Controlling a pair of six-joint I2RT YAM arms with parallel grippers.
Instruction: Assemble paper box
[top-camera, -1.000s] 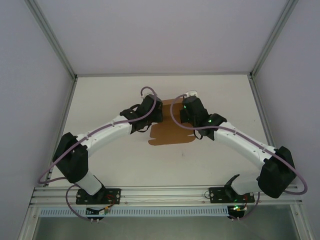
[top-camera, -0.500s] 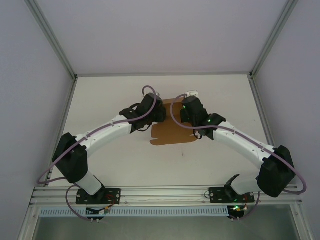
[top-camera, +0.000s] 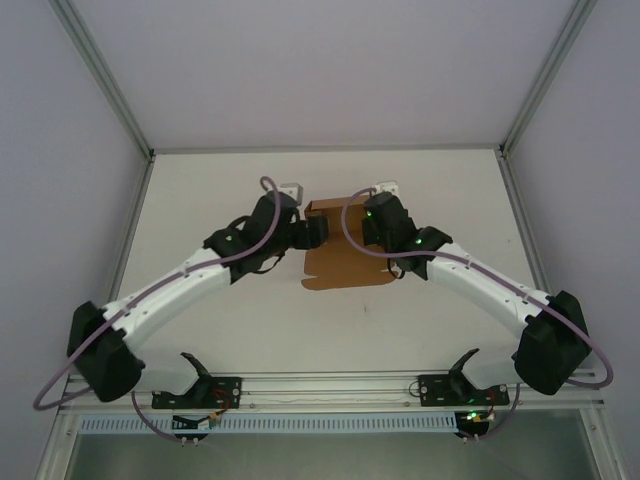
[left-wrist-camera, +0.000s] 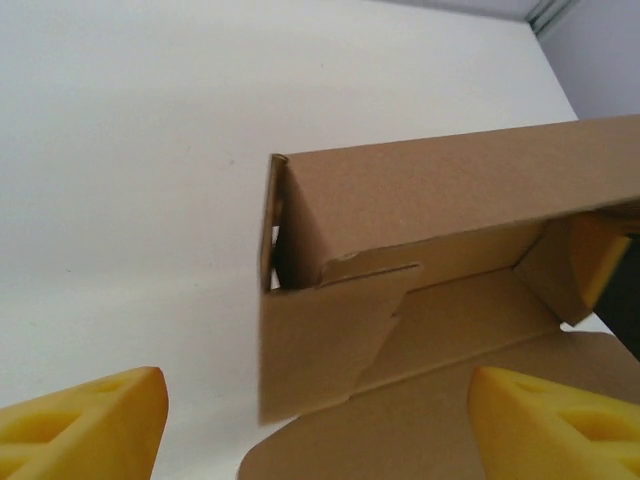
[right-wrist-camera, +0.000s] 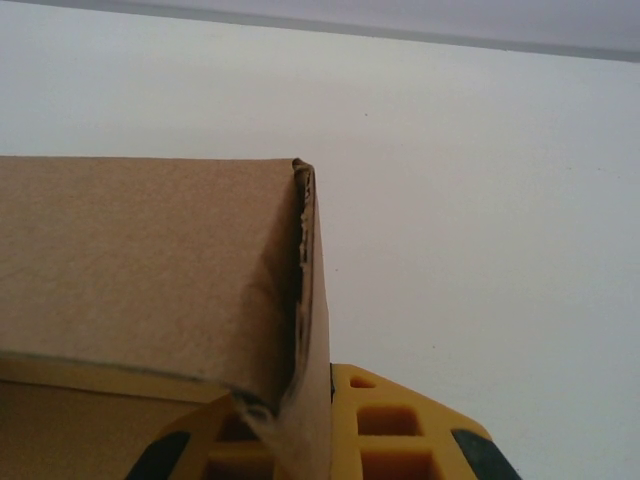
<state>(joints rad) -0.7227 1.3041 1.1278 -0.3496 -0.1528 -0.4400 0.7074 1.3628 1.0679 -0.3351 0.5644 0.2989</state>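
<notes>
The paper box (top-camera: 340, 262) is plain brown cardboard, part folded, lying mid-table with its back wall raised. In the left wrist view the raised wall and a side flap of the box (left-wrist-camera: 430, 200) stand ahead of my left gripper (left-wrist-camera: 320, 440), which is wide open and holds nothing. From above, the left gripper (top-camera: 316, 233) sits at the box's left end. My right gripper (right-wrist-camera: 310, 435) is shut on the upright wall of the box (right-wrist-camera: 130, 260) at its right corner, with the cardboard pinched between the yellow fingers (right-wrist-camera: 400, 430). Seen from above, the right gripper (top-camera: 375, 222) is at the box's back right.
The white table (top-camera: 220, 200) has bare room left, right and in front of the box. Aluminium uprights (top-camera: 100, 70) rise at the back corners. Both arm bases are bolted to the rail (top-camera: 330, 395) along the near edge.
My left arm has risen a little and its gripper has opened, still at the box's left end. The right arm and the box have stayed put.
</notes>
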